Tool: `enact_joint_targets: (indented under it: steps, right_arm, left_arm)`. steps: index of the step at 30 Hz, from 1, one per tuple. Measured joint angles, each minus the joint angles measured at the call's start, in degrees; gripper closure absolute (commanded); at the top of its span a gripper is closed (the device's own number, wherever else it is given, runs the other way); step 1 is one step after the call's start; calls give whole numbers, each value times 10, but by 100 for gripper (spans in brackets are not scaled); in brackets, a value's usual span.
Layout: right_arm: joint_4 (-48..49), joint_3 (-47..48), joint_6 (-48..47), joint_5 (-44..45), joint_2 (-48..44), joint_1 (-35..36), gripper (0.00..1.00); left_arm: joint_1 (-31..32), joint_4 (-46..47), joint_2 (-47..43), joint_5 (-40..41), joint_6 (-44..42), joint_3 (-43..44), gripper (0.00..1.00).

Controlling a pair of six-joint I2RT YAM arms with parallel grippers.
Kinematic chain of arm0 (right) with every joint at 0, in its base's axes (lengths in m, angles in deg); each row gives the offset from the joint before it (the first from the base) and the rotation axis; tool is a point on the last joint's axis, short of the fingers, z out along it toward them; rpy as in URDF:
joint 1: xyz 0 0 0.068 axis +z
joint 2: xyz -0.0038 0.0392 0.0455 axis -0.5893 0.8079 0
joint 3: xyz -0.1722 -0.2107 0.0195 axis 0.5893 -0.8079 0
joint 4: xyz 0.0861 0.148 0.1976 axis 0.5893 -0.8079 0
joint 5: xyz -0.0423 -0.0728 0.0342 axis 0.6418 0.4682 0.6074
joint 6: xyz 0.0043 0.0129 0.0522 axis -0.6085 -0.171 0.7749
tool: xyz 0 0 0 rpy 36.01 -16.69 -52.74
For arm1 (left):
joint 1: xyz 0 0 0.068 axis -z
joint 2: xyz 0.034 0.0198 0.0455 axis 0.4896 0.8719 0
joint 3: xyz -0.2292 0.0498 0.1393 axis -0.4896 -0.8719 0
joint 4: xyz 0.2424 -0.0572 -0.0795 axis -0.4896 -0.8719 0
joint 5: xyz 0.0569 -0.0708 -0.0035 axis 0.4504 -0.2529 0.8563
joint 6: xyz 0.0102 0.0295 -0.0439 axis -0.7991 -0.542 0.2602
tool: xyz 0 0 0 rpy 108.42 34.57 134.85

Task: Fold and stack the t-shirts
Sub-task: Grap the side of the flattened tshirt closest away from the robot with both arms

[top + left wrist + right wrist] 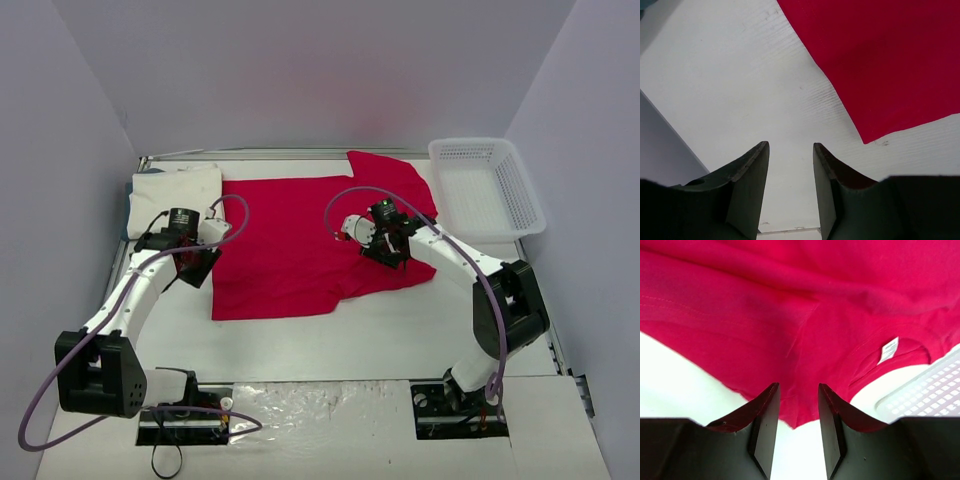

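Note:
The red t-shirt (300,235) lies spread out across the middle of the table. The white t-shirt (175,188) sits as a folded rectangle at the back left. My left gripper (197,266) hovers at the red shirt's left edge. In the left wrist view it (790,145) is open over bare table, with the red cloth (890,60) off to the upper right. My right gripper (388,255) is over the shirt's right part. In the right wrist view it (798,386) is open, and a pointed edge of the red shirt (790,340) shows beyond the gap. A white neck label (888,350) is visible.
A white mesh basket (487,185) stands at the back right, beside the red shirt; its corner (930,395) shows in the right wrist view. Grey walls close in the table on the left, back and right. The arm bases sit at the near edge.

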Motion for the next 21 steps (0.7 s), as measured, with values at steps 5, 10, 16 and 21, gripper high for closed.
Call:
enact_joint_targets:
  steps: [5, 10, 16, 21]
  right_arm:
    - [47, -32, -45, -1, -4, 0, 70]
    - [64, -41, -82, -12, -4, 0, 70]
    - [73, -59, -104, -27, -4, 0, 70]
    - [73, -66, -111, -37, 0, 0, 69]
  left_arm:
    - [0, 0, -6, 5, 0, 0, 61]
    - [0, 0, -6, 14, 0, 0, 61]
    - [0, 1, -3, 19, 0, -1, 61]
    - [0, 1, 5, 20, 0, -1, 61]
